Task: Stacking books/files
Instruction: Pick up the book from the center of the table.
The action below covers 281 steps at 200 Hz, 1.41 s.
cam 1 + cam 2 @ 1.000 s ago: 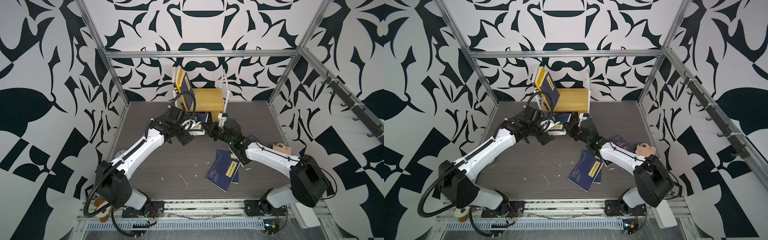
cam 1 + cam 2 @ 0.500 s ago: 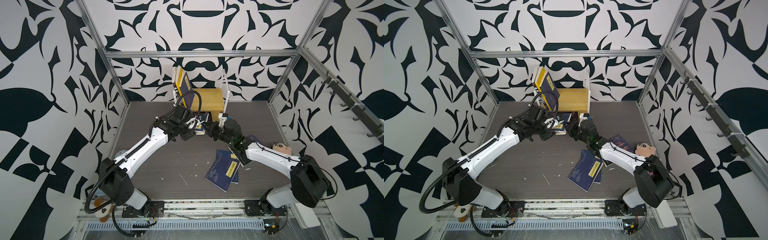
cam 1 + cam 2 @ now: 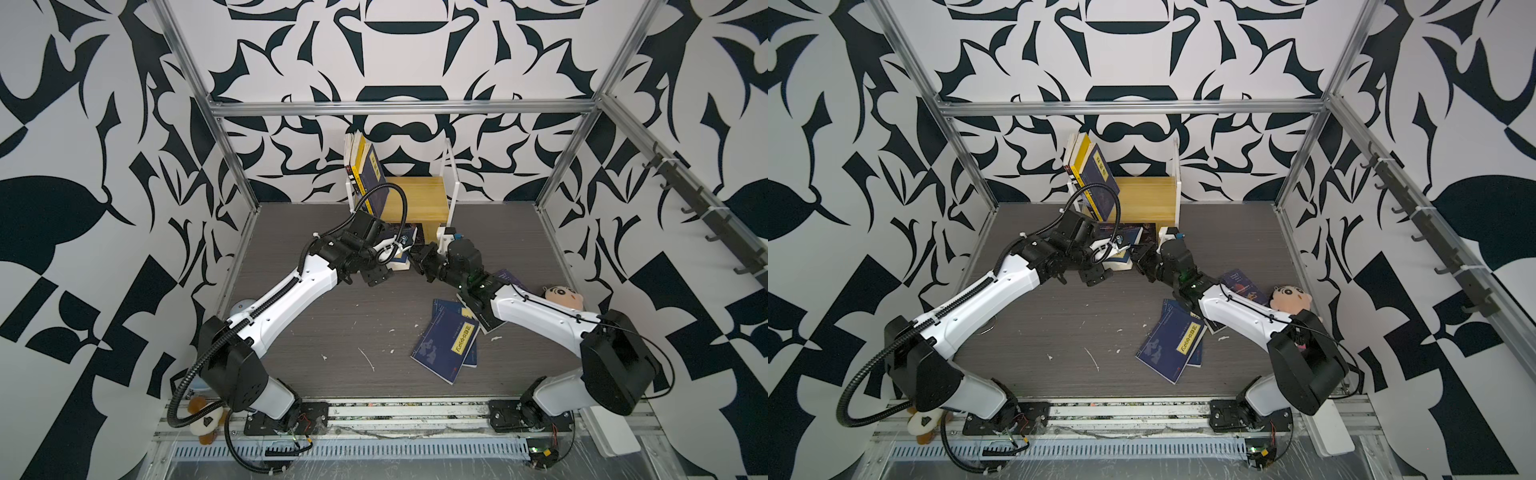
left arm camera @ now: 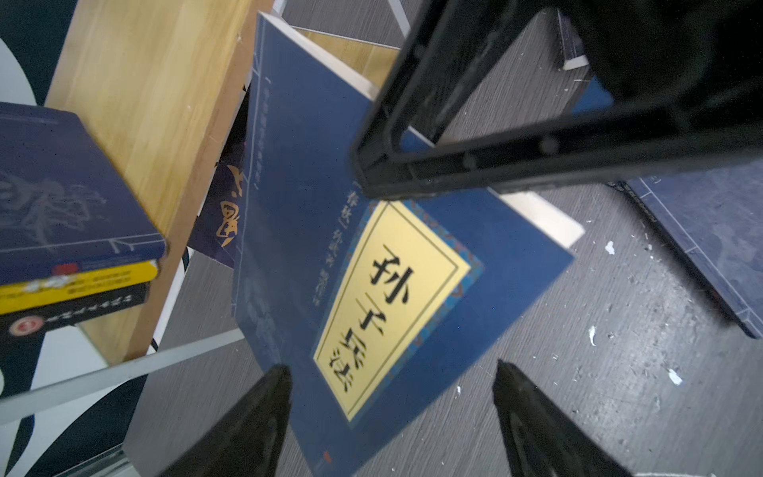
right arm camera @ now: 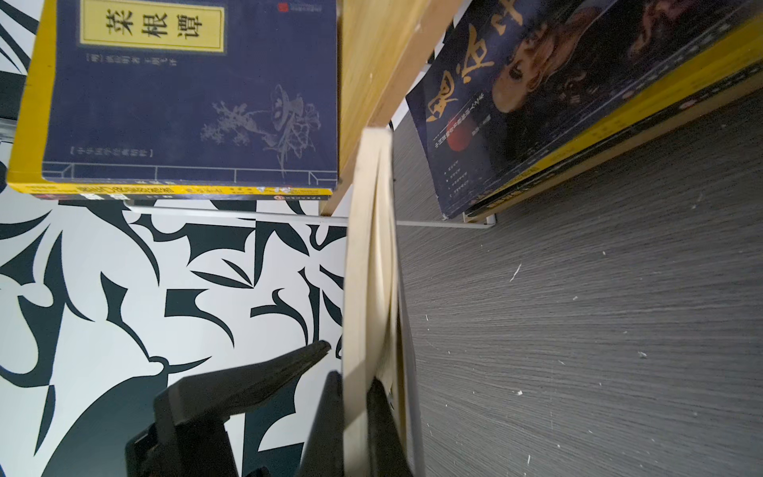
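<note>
The right pincer [image 5: 355,388] is clamped on the page edge of a navy book [image 4: 392,297] with a yellow title label. Its fingers [image 5: 382,413] press the pale page block from both sides. The left pincer [image 4: 390,367] is open, its tips spread wide at the book's opposite edge with the cover between them; whether they touch it I cannot tell. The book is held tilted just in front of the wooden shelf [image 3: 415,199], where other books [image 3: 368,174] lean at the end nearer the left arm. Two more navy books [image 3: 446,345] lie overlapped on the bench [image 3: 332,316], well apart from both pincers.
</note>
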Tool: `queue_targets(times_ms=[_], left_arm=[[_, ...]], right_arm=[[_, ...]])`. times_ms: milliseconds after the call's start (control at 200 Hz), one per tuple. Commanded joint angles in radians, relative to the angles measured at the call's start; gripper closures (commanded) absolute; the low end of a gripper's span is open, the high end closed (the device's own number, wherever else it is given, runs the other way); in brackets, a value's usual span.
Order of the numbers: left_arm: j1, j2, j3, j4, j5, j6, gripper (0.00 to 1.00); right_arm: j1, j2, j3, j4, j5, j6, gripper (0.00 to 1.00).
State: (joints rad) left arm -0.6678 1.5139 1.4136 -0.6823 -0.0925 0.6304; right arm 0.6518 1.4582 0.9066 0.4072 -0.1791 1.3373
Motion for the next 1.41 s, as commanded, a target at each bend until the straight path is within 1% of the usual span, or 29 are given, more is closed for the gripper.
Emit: queue_targets(times_ms=[0, 95, 150, 405, 515, 645, 725, 780, 825, 870, 915, 970, 980, 1045, 1145, 1170, 1195, 1235, 1260, 1310, 1355, 1400], left_arm=[[-0.004, 0.003, 0.016, -0.004, -0.028, 0.020, 0.25], [-0.014, 0.011, 0.023, 0.013, -0.066, 0.036, 0.31], [-0.015, 0.012, 0.032, 0.012, -0.066, 0.035, 0.33], [-0.016, 0.030, -0.003, 0.067, -0.097, 0.034, 0.37], [-0.016, 0.042, -0.015, 0.098, -0.113, 0.035, 0.43], [-0.022, 0.049, -0.018, 0.110, -0.122, 0.027, 0.59], [-0.024, 0.035, -0.027, 0.110, -0.122, 0.022, 0.72], [-0.024, 0.023, -0.031, 0.104, -0.122, 0.011, 0.82], [-0.024, 0.010, -0.033, 0.095, -0.117, 0.001, 0.91], [-0.023, -0.004, -0.031, 0.080, -0.110, -0.012, 1.00], [-0.016, -0.020, -0.031, 0.061, -0.090, -0.025, 1.00], [0.009, -0.043, -0.021, 0.015, -0.014, -0.048, 1.00], [0.016, -0.048, -0.018, 0.005, 0.003, -0.053, 1.00], [0.070, -0.077, -0.008, -0.036, 0.102, -0.104, 1.00], [0.193, -0.129, 0.005, -0.070, 0.303, -0.177, 1.00], [0.221, -0.140, 0.009, -0.087, 0.362, -0.187, 1.00], [0.252, -0.149, 0.013, -0.111, 0.455, -0.181, 1.00], [0.287, -0.152, 0.032, -0.192, 0.588, -0.139, 1.00], [0.300, -0.156, 0.037, -0.226, 0.641, -0.131, 1.00], [0.331, -0.170, 0.033, -0.238, 0.731, -0.142, 1.00], [0.375, -0.180, 0.026, -0.250, 0.862, -0.150, 1.00], [0.411, -0.186, 0.024, -0.265, 0.954, -0.159, 1.00]], right_arm=[[0.006, -0.023, 0.025, 0.062, 0.000, 0.005, 0.96], [0.006, -0.021, 0.024, 0.065, 0.001, 0.005, 0.96], [0.006, -0.021, 0.023, 0.065, 0.001, 0.006, 0.96], [0.006, -0.024, 0.031, 0.067, -0.008, 0.013, 0.97], [0.007, -0.025, 0.028, 0.071, -0.011, 0.019, 0.96], [0.008, -0.030, 0.017, 0.085, -0.012, 0.028, 0.96], [0.008, -0.041, 0.010, 0.088, -0.012, 0.029, 0.96], [0.008, -0.051, 0.004, 0.087, -0.014, 0.027, 0.93], [0.006, -0.061, 0.000, 0.083, -0.014, 0.021, 0.89], [0.004, -0.075, -0.006, 0.079, -0.018, 0.009, 0.81], [-0.002, -0.093, -0.009, 0.067, -0.027, -0.019, 0.72], [-0.011, -0.126, -0.018, 0.060, -0.034, -0.067, 0.64], [-0.013, -0.133, -0.020, 0.059, -0.034, -0.079, 0.62], [-0.031, -0.181, -0.026, 0.042, -0.056, -0.150, 0.53], [-0.056, -0.262, -0.014, -0.025, -0.102, -0.360, 0.44], [-0.061, -0.282, -0.008, -0.050, -0.116, -0.417, 0.42], [-0.065, -0.297, -0.002, -0.068, -0.138, -0.473, 0.41], [-0.070, -0.320, 0.003, -0.075, -0.179, -0.600, 0.41], [-0.070, -0.334, 0.006, -0.087, -0.201, -0.670, 0.40], [-0.071, -0.356, 0.016, -0.119, -0.267, -0.801, 0.39], [-0.069, -0.373, 0.021, -0.143, -0.335, -0.925, 0.39], [-0.070, -0.389, 0.012, -0.161, -0.377, -1.041, 0.39]])
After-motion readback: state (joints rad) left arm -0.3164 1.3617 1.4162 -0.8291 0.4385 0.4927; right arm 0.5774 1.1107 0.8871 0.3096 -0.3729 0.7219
